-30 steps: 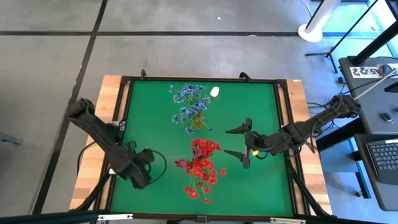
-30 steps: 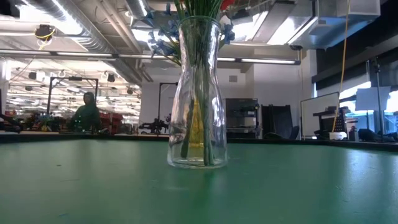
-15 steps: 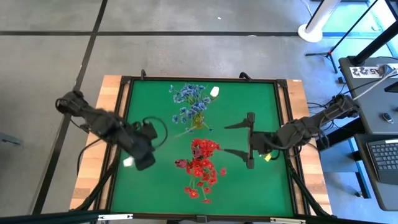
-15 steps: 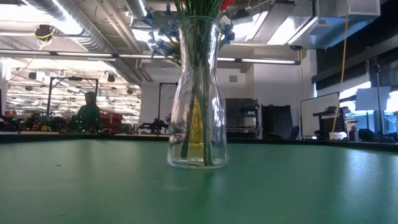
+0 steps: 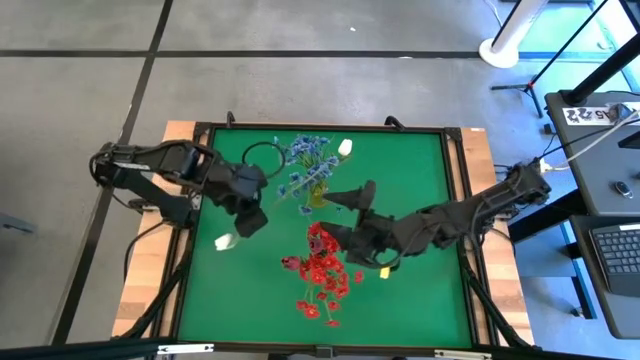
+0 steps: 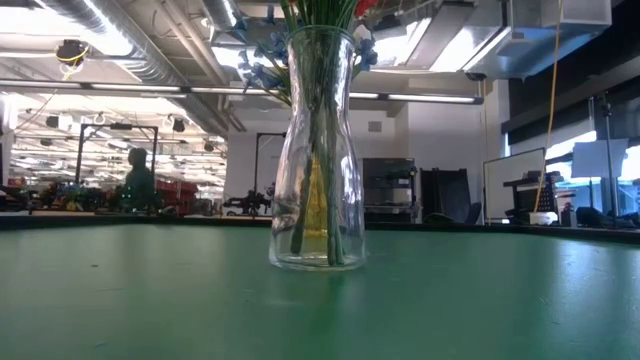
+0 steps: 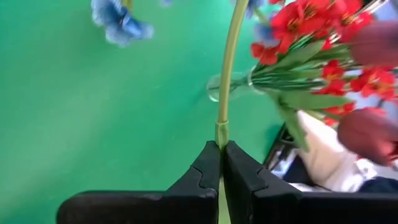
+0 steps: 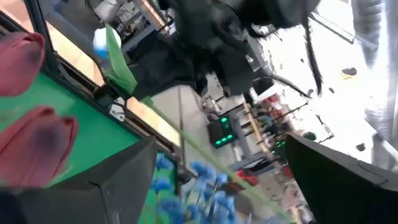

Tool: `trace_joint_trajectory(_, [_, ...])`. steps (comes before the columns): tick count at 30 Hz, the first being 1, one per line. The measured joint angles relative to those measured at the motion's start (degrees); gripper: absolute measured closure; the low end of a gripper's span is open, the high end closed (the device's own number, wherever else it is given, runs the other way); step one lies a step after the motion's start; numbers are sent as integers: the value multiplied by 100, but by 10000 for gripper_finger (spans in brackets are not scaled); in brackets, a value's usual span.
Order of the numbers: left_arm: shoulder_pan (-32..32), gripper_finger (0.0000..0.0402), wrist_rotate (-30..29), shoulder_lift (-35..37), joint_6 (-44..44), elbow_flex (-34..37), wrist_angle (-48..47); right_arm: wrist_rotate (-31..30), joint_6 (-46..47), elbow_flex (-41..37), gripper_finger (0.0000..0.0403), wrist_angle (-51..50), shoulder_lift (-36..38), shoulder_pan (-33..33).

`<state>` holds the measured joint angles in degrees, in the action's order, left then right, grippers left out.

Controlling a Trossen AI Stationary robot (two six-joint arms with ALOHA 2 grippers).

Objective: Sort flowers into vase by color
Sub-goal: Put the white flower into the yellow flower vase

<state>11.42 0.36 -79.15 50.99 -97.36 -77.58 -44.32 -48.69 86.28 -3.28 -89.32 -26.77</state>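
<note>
Two grippers are at work over the green table, and we read the risk mainly on the left one. Our left gripper is clenched on a thin green stem, the fingers pinching it near its upper end, just below the white blossom; the stem runs straight ahead of the jaws and out of the wrist view. Just ahead of and beside that gripper stands the glass vase holding the blue flowers. Our right gripper hangs with its jaws spread wide and nothing between them, just beside the red flowers, which fill a second vase below its fingertips. We judge the carried flower is about to be passed to the right gripper, and several things could spoil that: a grip this high leaves the long stem free to swing and miss the open jaws; both arms crowd the same patch and could collide; and either could nudge a tall, top-heavy vase over.
</note>
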Motion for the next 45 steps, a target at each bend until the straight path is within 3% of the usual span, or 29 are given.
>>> trace_joint_trajectory(5, [-235, 401, 602, 0, -47, 0, 703, -13, -416, 379, 52, 24, -385, 99])
trace_joint_trajectory(10, [-332, 401, 992, 0, -274, 0, 1269, -32, -590, 600, 84, 23, -625, 233])
trace_joint_trajectory(25, [-282, 401, 1169, -104, -620, -7, 1729, -264, -533, 630, 207, -10, -664, 516])
trace_joint_trajectory(39, [-271, 401, 1272, -103, -659, -7, 1724, -413, -559, 626, 274, -506, -664, 509])
trace_joint_trajectory(45, [-271, 401, 1298, -101, -661, -7, 1678, -457, -563, 624, 344, -601, -664, 505])
